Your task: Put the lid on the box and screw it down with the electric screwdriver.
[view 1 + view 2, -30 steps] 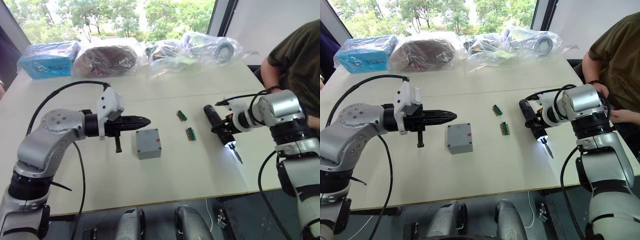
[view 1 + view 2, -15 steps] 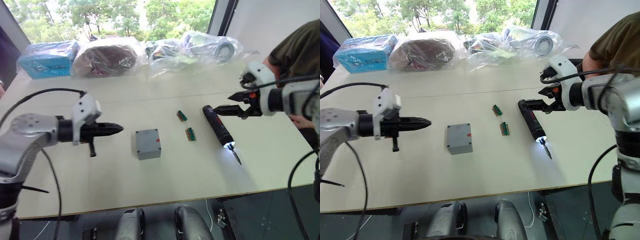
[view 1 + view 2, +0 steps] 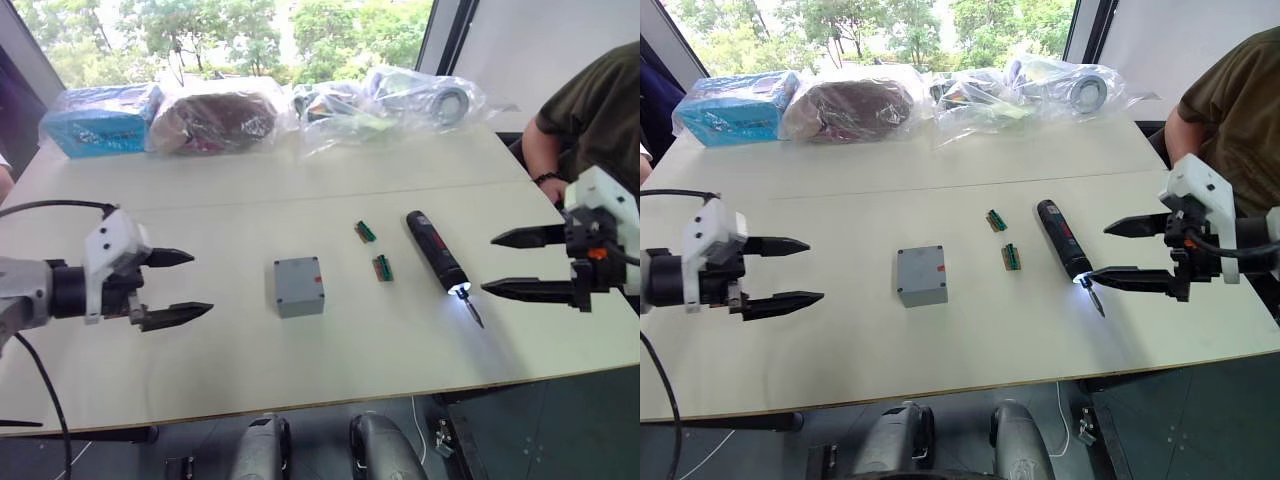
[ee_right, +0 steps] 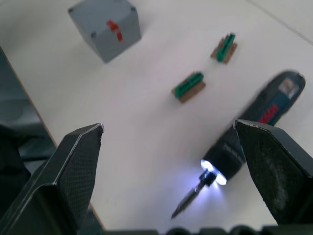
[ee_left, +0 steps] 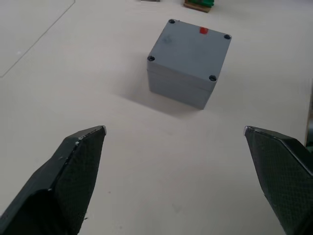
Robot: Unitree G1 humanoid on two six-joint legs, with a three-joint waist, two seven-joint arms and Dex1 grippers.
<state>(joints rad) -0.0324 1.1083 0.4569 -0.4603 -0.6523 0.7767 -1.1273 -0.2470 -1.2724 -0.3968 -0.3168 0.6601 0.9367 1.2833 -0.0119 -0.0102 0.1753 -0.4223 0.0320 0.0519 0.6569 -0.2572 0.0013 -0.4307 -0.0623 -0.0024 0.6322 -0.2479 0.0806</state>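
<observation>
The grey box [image 5: 178, 90] stands mid-table with the lid [image 5: 188, 51] seated on top, a screw head at each corner and a red mark near one edge. It also shows in the head view [image 3: 298, 286]. The black electric screwdriver [image 3: 435, 252] lies flat on the table right of it, its tip light on and its bit pointing toward the front edge. My left gripper [image 3: 200, 282] hovers open to the left of the box, well apart from it. On the far right my right gripper [image 3: 488, 264] is open beside the screwdriver's tip, holding nothing.
Two small green-and-brown blocks [image 3: 364, 231] [image 3: 381, 267] lie between the box and the screwdriver. Plastic-wrapped bundles [image 3: 210, 115] and a blue package [image 3: 95, 120] line the back of the table. A person [image 3: 590, 110] sits at the far right corner.
My left gripper has opened and drawn back to the left, away from the box. The right gripper has pulled away to the right, leaving the screwdriver lying on the table.
</observation>
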